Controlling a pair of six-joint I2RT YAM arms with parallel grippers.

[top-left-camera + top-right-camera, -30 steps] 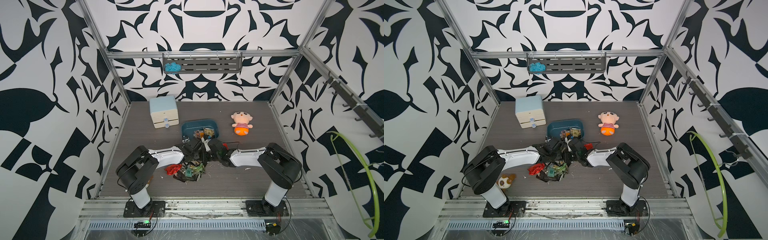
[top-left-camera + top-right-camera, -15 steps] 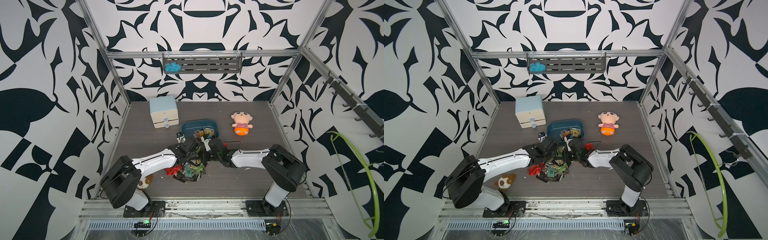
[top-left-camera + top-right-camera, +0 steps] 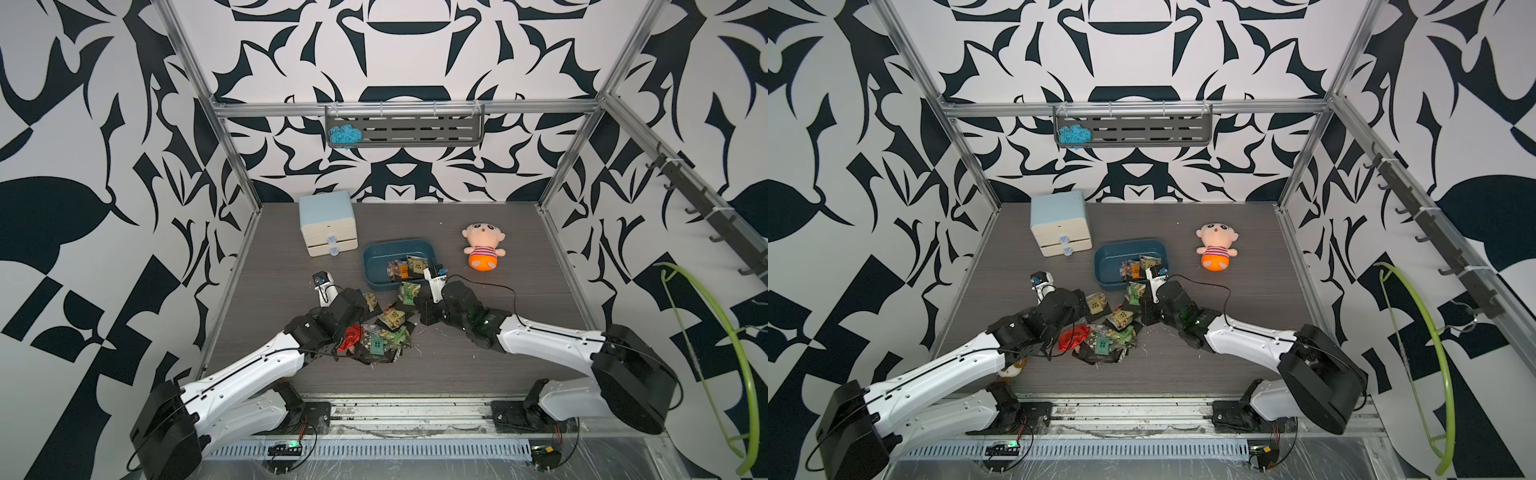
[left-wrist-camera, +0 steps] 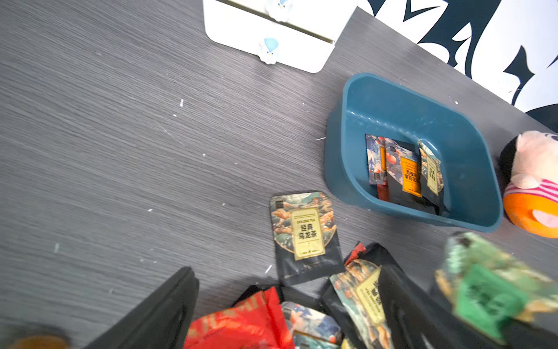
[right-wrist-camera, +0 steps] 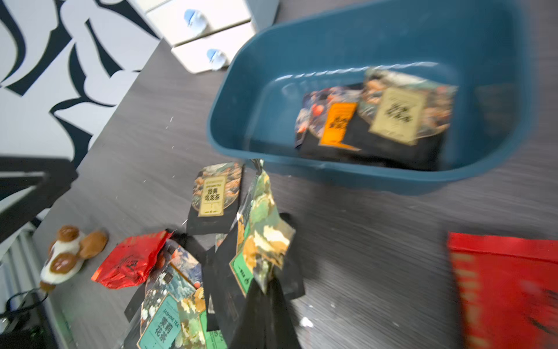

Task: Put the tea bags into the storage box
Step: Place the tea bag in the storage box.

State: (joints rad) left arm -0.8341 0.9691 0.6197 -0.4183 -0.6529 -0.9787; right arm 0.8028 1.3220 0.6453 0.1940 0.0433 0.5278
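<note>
The right end effector (image 5: 267, 290) is clamped on a green-labelled tea bag (image 5: 262, 229), held just short of the near rim of the storage box (image 3: 374, 253). The left end effector (image 4: 287, 281) stands with its jaws wide apart over the pile (image 3: 380, 336) on the table (image 3: 478, 357). About three tea bags (image 3: 405, 268) lie in the box and most remain outside, so the task looks early.

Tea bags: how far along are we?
Done: about three tea bags lie in the storage box. In hand: right hand shut on a green-label tea bag near the box; left hand open. Left: the pile on the table.
</note>
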